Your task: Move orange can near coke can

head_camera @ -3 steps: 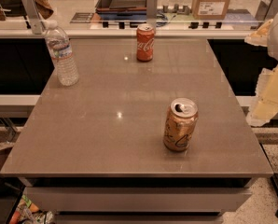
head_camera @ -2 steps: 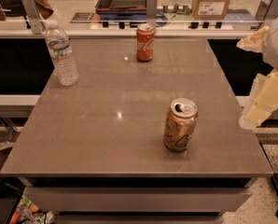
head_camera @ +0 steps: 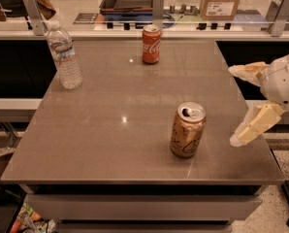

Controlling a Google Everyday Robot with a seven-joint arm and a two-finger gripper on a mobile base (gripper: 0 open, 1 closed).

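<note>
The orange can [head_camera: 187,130] stands upright near the front right of the grey table [head_camera: 110,115]; it is golden-orange with dark lettering and an open silver top. The coke can [head_camera: 151,44], red with white script, stands upright at the table's far edge, about in the middle. My gripper [head_camera: 237,106] comes in from the right edge of the view, to the right of the orange can and clear of it. Its two pale fingers [head_camera: 253,125] are spread wide apart and hold nothing.
A clear plastic water bottle [head_camera: 64,57] stands upright at the far left of the table. A glass barrier with metal posts [head_camera: 158,8] runs behind the table's far edge, and a cardboard box [head_camera: 222,1] sits beyond it.
My gripper has moved left, in from the right edge toward the orange can. The cans and bottle have not moved.
</note>
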